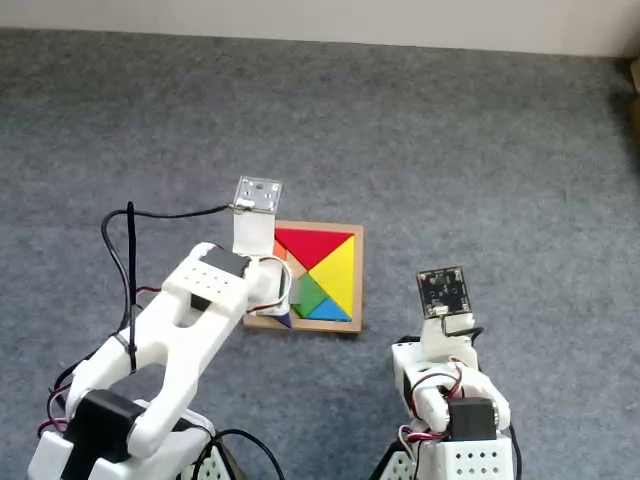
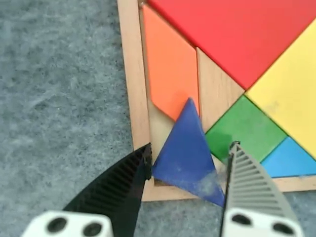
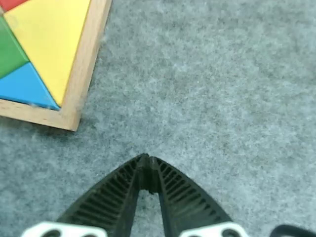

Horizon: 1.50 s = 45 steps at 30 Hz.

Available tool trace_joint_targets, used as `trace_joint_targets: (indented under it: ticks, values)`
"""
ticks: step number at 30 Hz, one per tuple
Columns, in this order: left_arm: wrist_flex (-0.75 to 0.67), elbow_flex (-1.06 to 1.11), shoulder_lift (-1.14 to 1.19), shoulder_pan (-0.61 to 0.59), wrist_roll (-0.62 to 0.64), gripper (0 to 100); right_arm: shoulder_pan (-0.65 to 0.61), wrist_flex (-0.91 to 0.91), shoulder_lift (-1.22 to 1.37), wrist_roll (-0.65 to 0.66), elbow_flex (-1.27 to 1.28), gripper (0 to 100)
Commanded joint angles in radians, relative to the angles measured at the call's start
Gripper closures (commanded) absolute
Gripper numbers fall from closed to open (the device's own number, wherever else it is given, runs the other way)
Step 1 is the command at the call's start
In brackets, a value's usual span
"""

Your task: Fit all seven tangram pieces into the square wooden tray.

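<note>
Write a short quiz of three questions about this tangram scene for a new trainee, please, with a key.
1. True or false: the right pincer holds a tangram piece.
2. Which piece is between the fingers of the left pincer? A. green square piece; B. dark blue triangular piece; C. orange parallelogram piece.
3. Fill in: the large red triangular piece borders a large ____ triangle inside the square wooden tray.
Key: 1 false; 2 B; 3 yellow.
</note>
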Motion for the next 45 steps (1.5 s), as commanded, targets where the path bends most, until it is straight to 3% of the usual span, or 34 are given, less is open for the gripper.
trace_joint_targets:
  ticks: [1, 11, 13, 17, 23, 29, 32, 37, 41, 45]
  values:
    - [-0.012, -0.004, -0.035, 0.016, 0.003, 76, 0.008, 0.008, -0.019, -0.003, 0.150, 99.3]
    - [-0.011, -0.004, -0.035, 0.016, 0.015, 76, 0.008, 0.008, -0.019, -0.003, 0.150, 99.3]
    - [-0.011, -0.005, -0.035, 0.015, 0.077, 77, 0.008, 0.008, -0.019, -0.003, 0.150, 99.3]
    - [-0.017, -0.004, -0.035, 0.015, 0.192, 83, 0.007, 0.008, -0.019, -0.003, 0.150, 99.3]
    - [-0.021, 0.016, -0.033, 0.022, 0.206, 92, 0.007, 0.008, -0.019, -0.003, 0.150, 99.3]
    - [-0.187, 0.084, -0.039, 0.016, 0.209, 97, 0.007, 0.008, -0.019, -0.003, 0.150, 99.3]
    - [-0.190, 0.084, -0.045, 0.016, 0.216, 94, 0.007, 0.008, -0.019, -0.003, 0.150, 99.3]
    - [-0.181, 0.044, -0.045, 0.015, 0.370, 84, 0.007, 0.008, -0.019, -0.003, 0.150, 99.3]
    - [-0.074, -0.039, -0.045, 0.019, 0.408, 74, 0.007, 0.008, -0.019, -0.003, 0.150, 99.3]
    - [0.066, -0.128, -0.045, 0.019, 0.410, 72, 0.007, 0.008, -0.021, -0.003, 0.150, 99.3]
